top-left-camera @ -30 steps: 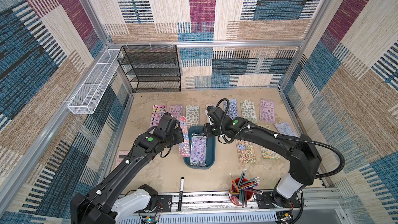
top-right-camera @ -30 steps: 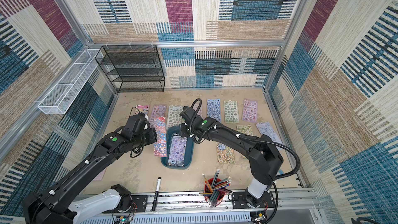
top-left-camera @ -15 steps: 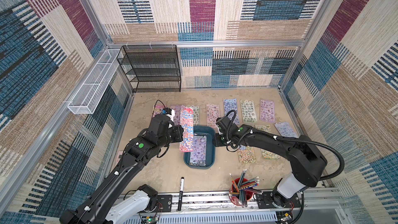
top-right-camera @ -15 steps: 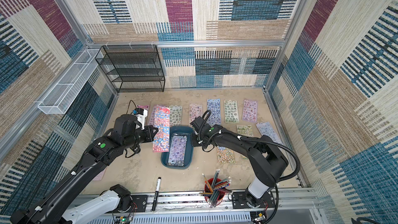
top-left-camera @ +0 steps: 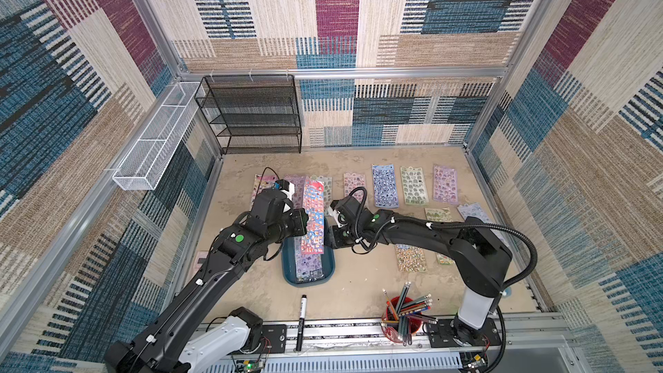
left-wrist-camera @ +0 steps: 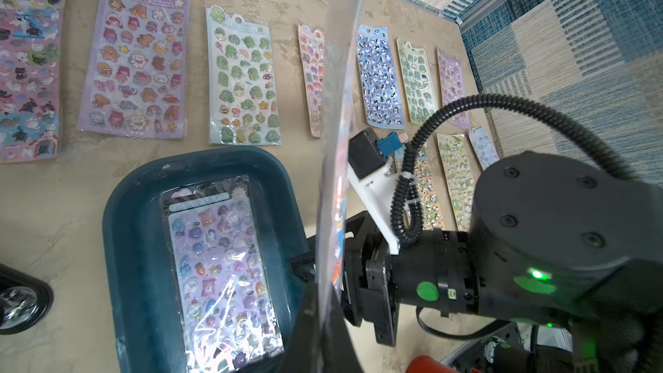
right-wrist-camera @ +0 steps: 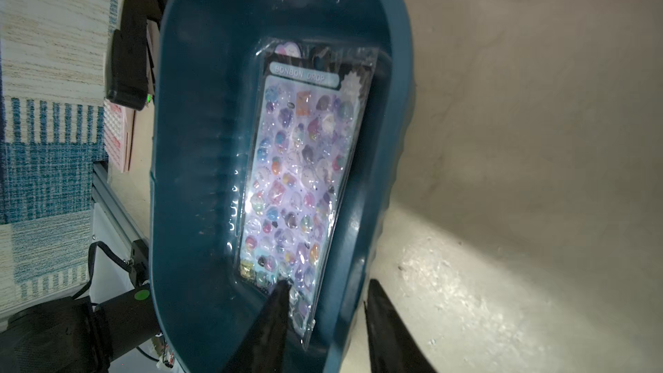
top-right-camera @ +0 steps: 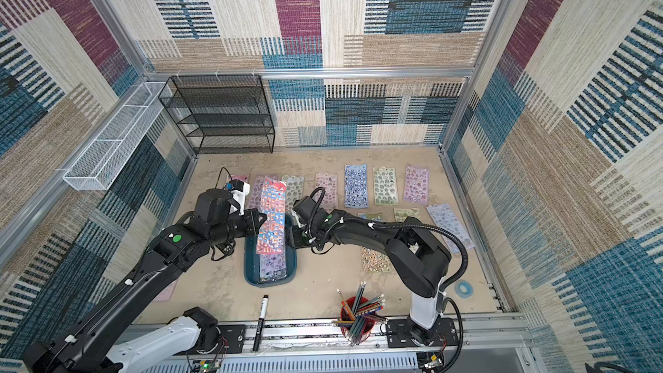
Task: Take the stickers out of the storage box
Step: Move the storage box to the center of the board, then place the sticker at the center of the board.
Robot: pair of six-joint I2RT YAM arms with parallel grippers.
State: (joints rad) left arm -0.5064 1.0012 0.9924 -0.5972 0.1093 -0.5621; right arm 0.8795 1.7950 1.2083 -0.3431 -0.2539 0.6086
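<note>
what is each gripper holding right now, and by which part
Left gripper pinches the red sticker sheet by one long edge. Right gripper straddles the storage box wall; grip cannot be told.

Twin black arms on white bases (top-left-camera: pixel 215 339)
The left arm (top-left-camera: pixel 229 256) and right arm (top-left-camera: pixel 423 233) each wear a green dot (top-left-camera: pixel 236 236); a ribbed cable (top-left-camera: pixel 516 242) trails the right; the right pincer (right-wrist-camera: pixel 328 281) fingers (right-wrist-camera: pixel 276 303) seem matte black.
</note>
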